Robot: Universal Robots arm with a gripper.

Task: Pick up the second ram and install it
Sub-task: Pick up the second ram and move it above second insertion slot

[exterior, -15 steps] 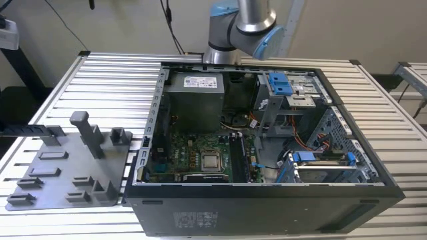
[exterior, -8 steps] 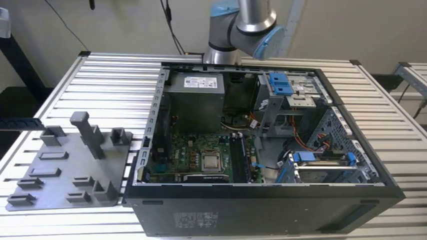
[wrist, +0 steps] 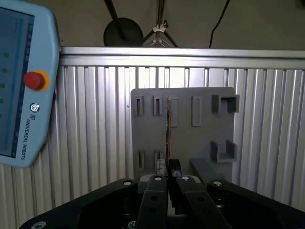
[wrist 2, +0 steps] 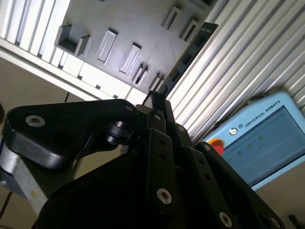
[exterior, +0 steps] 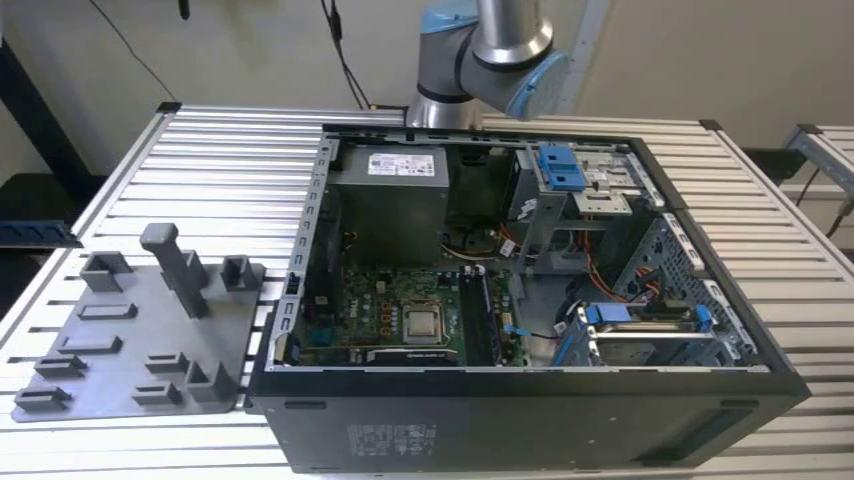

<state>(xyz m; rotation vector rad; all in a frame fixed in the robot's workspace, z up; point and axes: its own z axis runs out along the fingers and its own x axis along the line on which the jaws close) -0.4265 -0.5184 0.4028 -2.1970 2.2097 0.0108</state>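
Silver arm (exterior: 505, 30), blue caps (exterior: 541, 88), black end effector (wrist: 169, 183), perhaps steel screws (wrist: 157, 178)

**Gripper clamped on the stick, arm joint up at the back**

In the exterior view your arm (exterior: 483, 60) shows as a grey joint with a blue end cap and a silver tube rising from it, at the far side of the scene. In both wrist views your gripper (wrist: 169, 180) (wrist 2: 159, 102) has its two black fingers drawn together on the second ram (wrist: 167, 129) — the stick juts straight out past the fingertips, seen edge-on in the first wrist view. The black linkage bars spread back behind them.
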